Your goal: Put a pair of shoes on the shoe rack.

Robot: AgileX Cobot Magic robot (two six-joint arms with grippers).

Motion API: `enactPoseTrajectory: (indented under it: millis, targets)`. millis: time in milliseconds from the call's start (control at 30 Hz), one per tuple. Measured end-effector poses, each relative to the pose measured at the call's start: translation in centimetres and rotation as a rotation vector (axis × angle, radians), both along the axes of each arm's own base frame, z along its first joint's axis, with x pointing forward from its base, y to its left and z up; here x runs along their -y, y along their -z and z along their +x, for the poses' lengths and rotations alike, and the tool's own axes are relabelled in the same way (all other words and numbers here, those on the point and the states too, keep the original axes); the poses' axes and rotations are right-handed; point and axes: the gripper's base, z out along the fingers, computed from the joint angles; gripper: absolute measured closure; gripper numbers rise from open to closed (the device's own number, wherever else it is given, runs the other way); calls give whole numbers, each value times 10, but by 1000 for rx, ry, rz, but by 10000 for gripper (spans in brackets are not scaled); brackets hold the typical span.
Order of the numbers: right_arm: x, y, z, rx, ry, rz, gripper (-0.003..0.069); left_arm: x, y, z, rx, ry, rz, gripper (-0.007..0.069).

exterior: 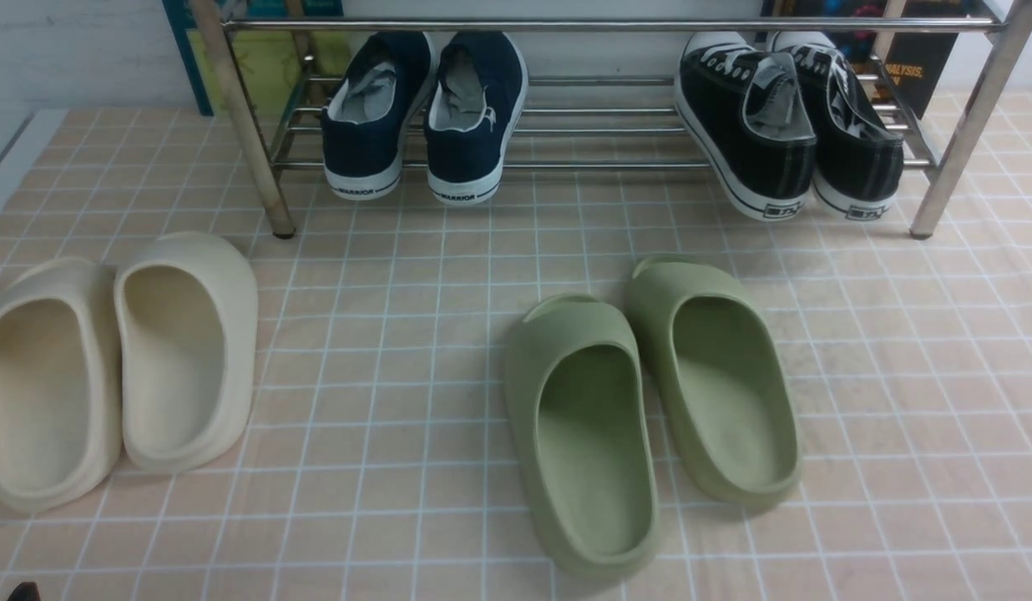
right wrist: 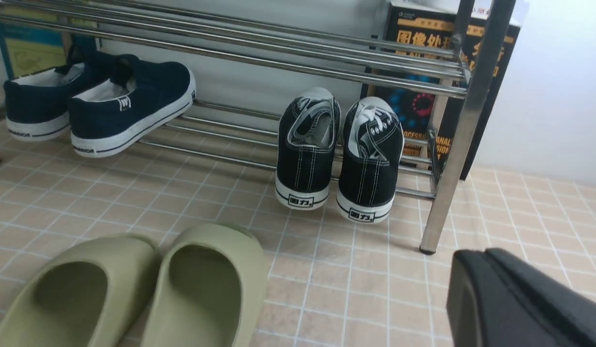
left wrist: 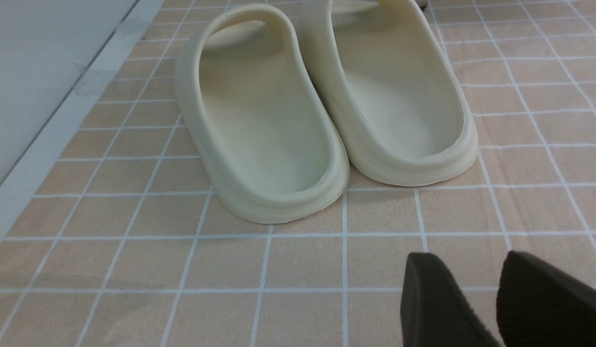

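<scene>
The two black canvas sneakers [exterior: 750, 125] [exterior: 858, 142] sit side by side on the right end of the chrome shoe rack's [exterior: 566, 25] lower bars, toes inward, heels hanging over the front bar. They also show in the right wrist view [right wrist: 307, 149] [right wrist: 370, 159], next to the rack's right leg [right wrist: 462, 144]. My right gripper [right wrist: 486, 255] is shut and empty, high over the floor in front of that leg. My left gripper [left wrist: 471, 270] is open and empty, above the tiles just in front of the cream slides. Neither gripper is clearly seen in the front view.
Navy WARRIOR sneakers [exterior: 424, 117] rest on the rack's left part. Green foam slides [exterior: 650, 401] lie mid-floor, and cream slides [exterior: 115, 367] lie at the left, also in the left wrist view [left wrist: 327, 111]. Books [right wrist: 413, 43] stand behind the rack. A white strip [left wrist: 47, 135] borders the tiles at the left.
</scene>
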Motion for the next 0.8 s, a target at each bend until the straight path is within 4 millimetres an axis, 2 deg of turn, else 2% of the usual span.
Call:
enactPoseTrajectory:
  millis: [200, 400, 800]
  targets:
    - [7, 56, -6, 138, 113, 10, 677, 0, 0, 0, 0, 0, 0, 385]
    - [14, 120, -5, 32, 234, 108, 677, 0, 0, 0, 0, 0, 0, 385]
    - [16, 144, -8, -211, 278, 147, 677, 0, 0, 0, -1, 0, 0, 385]
